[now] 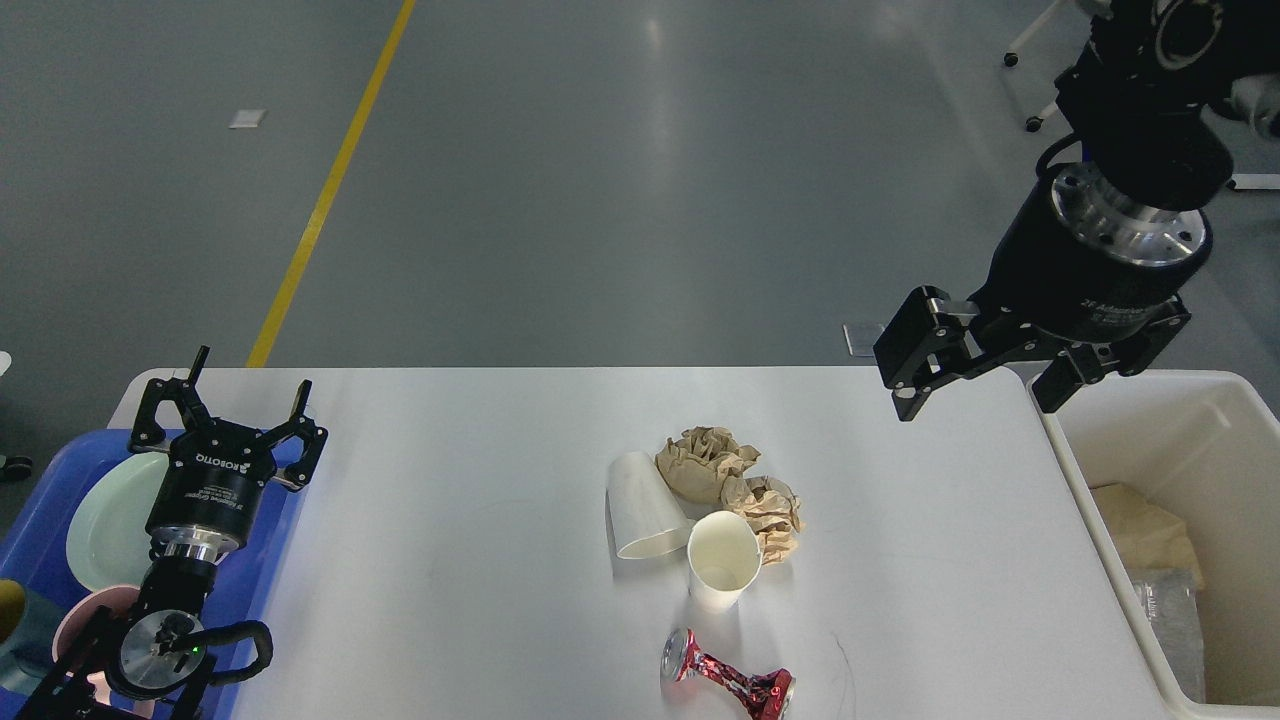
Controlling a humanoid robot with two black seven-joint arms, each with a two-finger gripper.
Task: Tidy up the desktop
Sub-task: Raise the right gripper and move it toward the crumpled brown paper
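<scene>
The white desktop fills the lower half of the head view. Near its middle lie a tipped white paper cup, an upright white paper cup, two crumpled brown paper balls and a crushed red can at the front edge. My left gripper is open and empty above the far-left edge of the desktop. My right gripper is open and empty, raised above the desktop's right end, well right of the paper balls.
A blue tray at the far left holds a pale green plate and a pink cup. A cream-white bin at the right edge holds paper and plastic waste. A wheeled chair frame stands on the floor beyond.
</scene>
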